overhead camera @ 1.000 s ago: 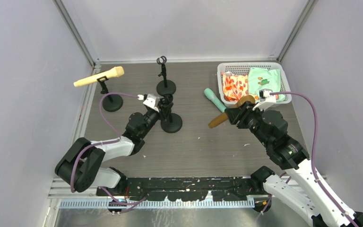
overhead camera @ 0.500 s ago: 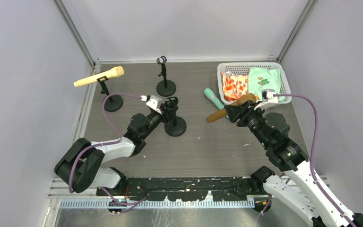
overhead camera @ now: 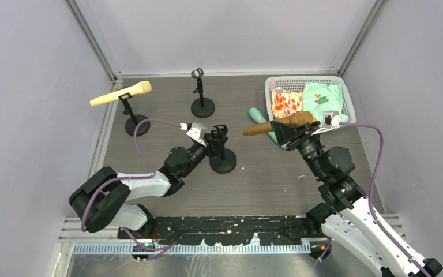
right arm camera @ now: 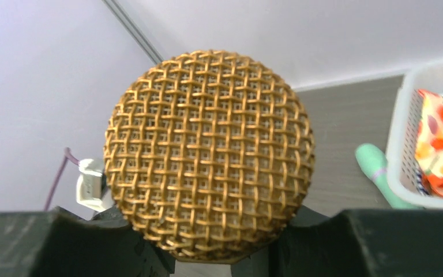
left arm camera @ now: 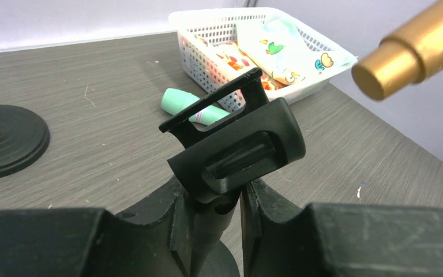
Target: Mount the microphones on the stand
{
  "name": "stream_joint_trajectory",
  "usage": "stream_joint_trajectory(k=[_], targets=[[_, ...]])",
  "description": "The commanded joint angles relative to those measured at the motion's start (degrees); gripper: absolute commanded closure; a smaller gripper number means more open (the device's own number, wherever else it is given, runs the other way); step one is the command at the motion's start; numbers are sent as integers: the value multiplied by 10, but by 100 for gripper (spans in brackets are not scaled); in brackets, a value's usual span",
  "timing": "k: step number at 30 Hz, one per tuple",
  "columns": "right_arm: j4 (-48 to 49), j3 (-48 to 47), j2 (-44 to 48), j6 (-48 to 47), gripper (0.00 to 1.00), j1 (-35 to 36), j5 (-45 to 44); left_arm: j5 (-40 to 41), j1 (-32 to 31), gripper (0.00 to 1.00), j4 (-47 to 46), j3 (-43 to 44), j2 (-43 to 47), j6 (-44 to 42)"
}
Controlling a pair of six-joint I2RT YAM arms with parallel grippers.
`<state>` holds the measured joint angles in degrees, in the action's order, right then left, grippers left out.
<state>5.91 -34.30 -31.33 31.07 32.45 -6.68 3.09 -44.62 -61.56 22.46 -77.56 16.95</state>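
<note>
**Stand slides right, gold mic comes up**

Since a second ago the left gripper (overhead camera: 211, 143) has dragged the stand (overhead camera: 223, 163) right and a bit nearer. Meanwhile the right gripper (overhead camera: 286, 131) has raised the gold mic (overhead camera: 259, 129) and swung it roughly level.

Left jaws are closed tight on the stand's post, right under the clip (left arm camera: 236, 147), which sits tilted. Right jaws are clamped on the gold mic just behind its mesh head. Its handle end points left toward the clip, near it but not touching, so it's not in the clip yet.

Green mic (overhead camera: 261, 120) lies flat on the table (overhead camera: 254, 184), just left of the basket (overhead camera: 308, 81), which has a couple of printed cloth bits (overhead camera: 286, 104) in it.

Cream mic (overhead camera: 121, 93) already sits in the far-left stand (overhead camera: 136, 124), tilted, with its head to the right. A third stand (overhead camera: 202, 105) is at the far middle, well apart from both arms.
</note>
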Motion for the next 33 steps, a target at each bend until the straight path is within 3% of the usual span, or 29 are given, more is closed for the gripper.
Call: stream_joint_trajectory(k=[1, 12, 33], targets=[[133, -18, -17, -15, 99, 0, 30, 34, -34, 100, 12, 11, -30, 59], [142, -52, -84, -25, 99, 1, 90, 45, -54, 100, 0, 33, -63, 65], [159, -64, -136, -21, 99, 4, 110, 28, -63, 100, 0, 43, -86, 76]])
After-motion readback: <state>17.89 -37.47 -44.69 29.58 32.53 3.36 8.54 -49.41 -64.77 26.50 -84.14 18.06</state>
